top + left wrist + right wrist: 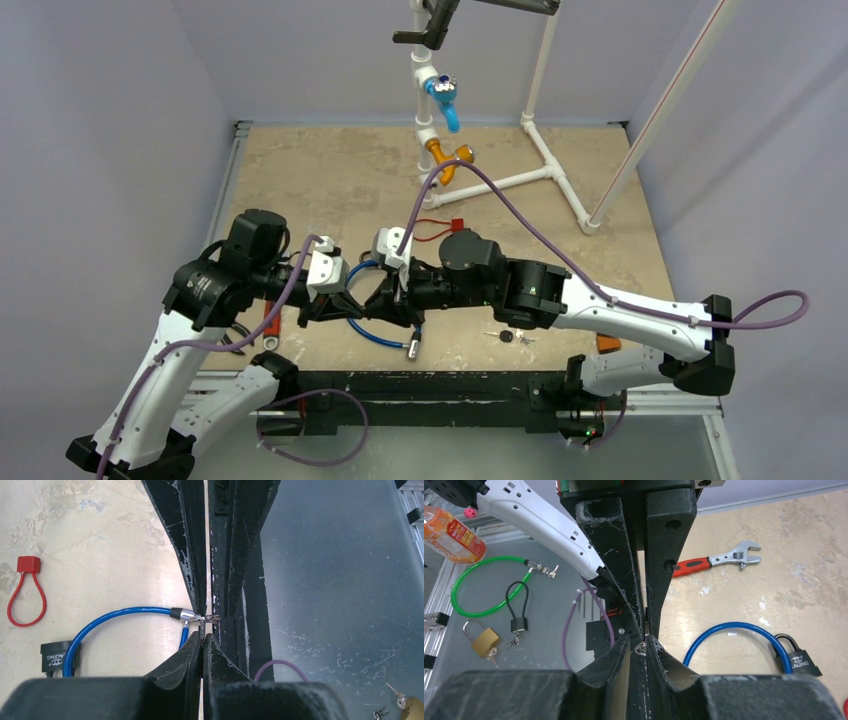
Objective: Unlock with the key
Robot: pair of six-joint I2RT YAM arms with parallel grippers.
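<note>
The blue cable lock point(734, 626) lies on the table point(330, 180) below the two grippers, its silver lock cylinder point(801, 661) at one end. I think the key is held high above it. The right gripper point(641, 642) has its fingers almost together, pinching the little shiny key point(641, 648) by its ring. The left gripper point(202, 636) is squeezed tight, its tips meeting the right one at the key, but I cannot tell if it holds it too.
</note>
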